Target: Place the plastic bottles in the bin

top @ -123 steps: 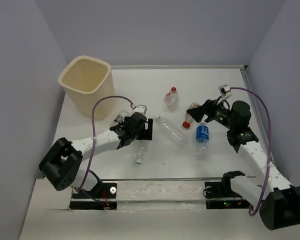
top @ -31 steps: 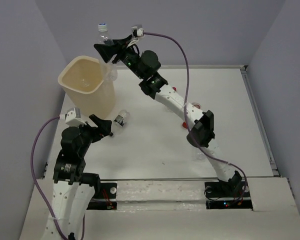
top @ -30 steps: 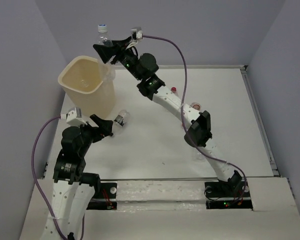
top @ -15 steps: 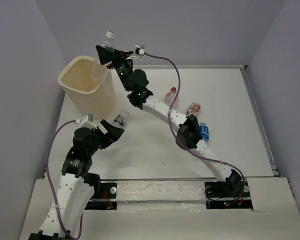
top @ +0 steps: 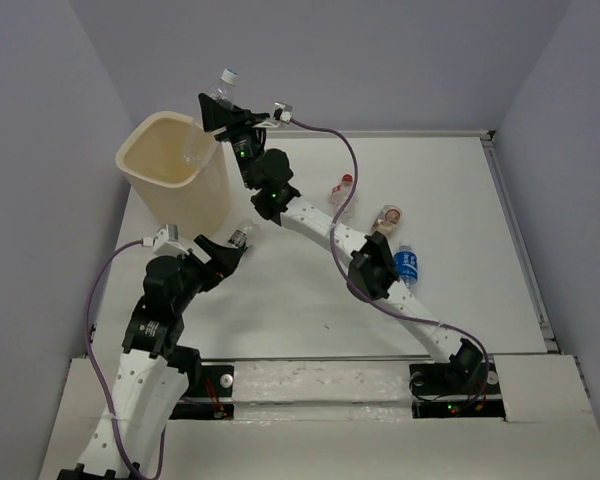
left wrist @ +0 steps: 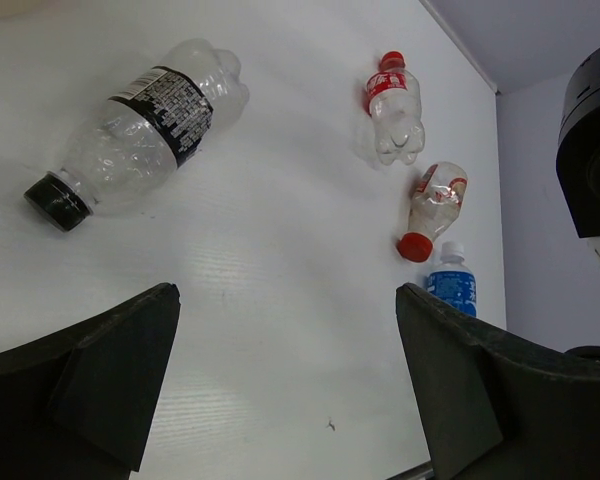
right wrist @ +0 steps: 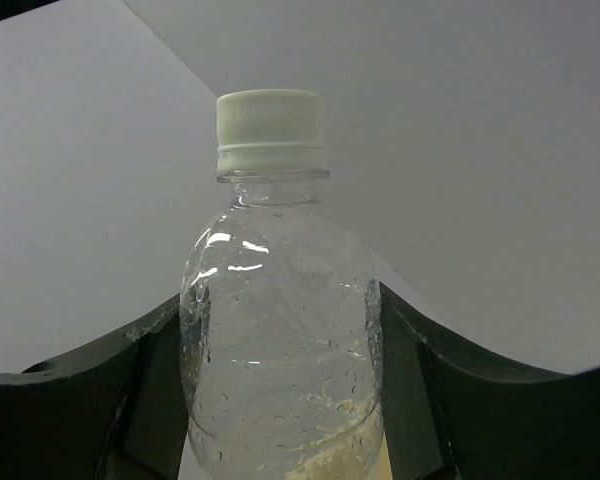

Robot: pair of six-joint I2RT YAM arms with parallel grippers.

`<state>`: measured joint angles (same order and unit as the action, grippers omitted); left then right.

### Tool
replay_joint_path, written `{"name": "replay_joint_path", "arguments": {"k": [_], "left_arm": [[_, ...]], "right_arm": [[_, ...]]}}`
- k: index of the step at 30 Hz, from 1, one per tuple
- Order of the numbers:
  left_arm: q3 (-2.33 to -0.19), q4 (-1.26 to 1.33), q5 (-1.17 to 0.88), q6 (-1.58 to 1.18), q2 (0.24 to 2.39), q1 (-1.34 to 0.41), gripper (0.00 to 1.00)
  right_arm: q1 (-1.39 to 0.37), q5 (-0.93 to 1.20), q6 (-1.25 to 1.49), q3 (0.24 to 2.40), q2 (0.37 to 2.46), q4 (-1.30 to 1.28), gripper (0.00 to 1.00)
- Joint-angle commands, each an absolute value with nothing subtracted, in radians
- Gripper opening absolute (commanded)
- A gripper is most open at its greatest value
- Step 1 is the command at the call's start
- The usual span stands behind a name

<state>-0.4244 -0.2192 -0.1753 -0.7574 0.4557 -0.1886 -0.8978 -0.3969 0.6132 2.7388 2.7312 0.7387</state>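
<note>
The cream bin (top: 170, 170) stands at the back left. My right gripper (top: 217, 108) is shut on a clear white-capped bottle (top: 223, 85), held upright above the bin's far right corner; the right wrist view shows the bottle (right wrist: 275, 320) between the fingers. My left gripper (top: 225, 252) is open and empty, just in front of the bin, beside a black-capped bottle (top: 242, 236). In the left wrist view this bottle (left wrist: 140, 130) lies on the table beyond the open gripper (left wrist: 285, 380). Two red-capped bottles (top: 341, 189) (top: 388, 215) and a blue-labelled bottle (top: 408, 266) lie mid-table.
The white table (top: 300, 300) is walled by grey panels at the back and sides. The right arm (top: 365, 270) stretches diagonally across the table, over the bottles. In the left wrist view the red-capped bottles (left wrist: 393, 100) (left wrist: 432, 208) and blue-labelled bottle (left wrist: 453, 290) lie at the far right.
My right gripper has moved far left and back with the white-capped bottle, to above the bin's rim. My left gripper has shifted left and up.
</note>
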Motion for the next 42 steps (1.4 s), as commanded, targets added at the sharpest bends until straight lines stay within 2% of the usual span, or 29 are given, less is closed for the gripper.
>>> {"name": "replay_joint_path", "arguments": {"k": [1,4,13,15,17,21,27,32,35,39,42], "left_arm": [[-0.411,-0.155,-0.166,-0.761,0.460,-0.198,0.99],[-0.407,-0.149,-0.140,-0.759,0.457,-0.199,0.99],[-0.390,-0.100,-0.118,-0.772,0.472,-0.198,0.99],[-0.388,-0.092,-0.107,-0.770,0.476,-0.198,0.99],[-0.387,-0.091,-0.092,-0.769,0.477,-0.199,0.99],[-0.383,-0.087,-0.069,-0.769,0.474,-0.199,0.99],[-0.394,-0.068,-0.063,-0.765,0.495,-0.199,0.99],[-0.431,-0.071,-0.040,-0.733,0.518,-0.199,0.99],[-0.457,-0.071,-0.032,-0.709,0.535,-0.199,0.99],[-0.480,-0.072,-0.032,-0.673,0.567,-0.210,0.99],[-0.508,-0.074,-0.017,-0.632,0.606,-0.250,0.98]], "right_arm": [[-0.919,-0.454,0.532,2.757,2.770,0.736,0.28],[-0.930,-0.450,0.493,2.757,2.789,0.741,0.39],[-0.948,-0.391,0.354,2.721,2.815,0.764,0.41],[-0.957,-0.373,0.316,2.720,2.824,0.772,0.45],[-0.966,-0.361,0.287,2.717,2.830,0.779,0.52],[-0.966,-0.316,0.239,2.703,2.830,0.767,0.59],[-0.966,-0.269,0.206,2.720,2.823,0.755,0.81],[-0.966,-0.112,0.137,2.642,2.679,0.693,0.95],[-0.966,-0.009,0.107,2.609,2.588,0.605,1.00],[-0.966,0.103,0.104,2.426,2.380,0.557,1.00],[-0.966,0.136,0.127,2.129,2.126,0.563,0.99]]}}
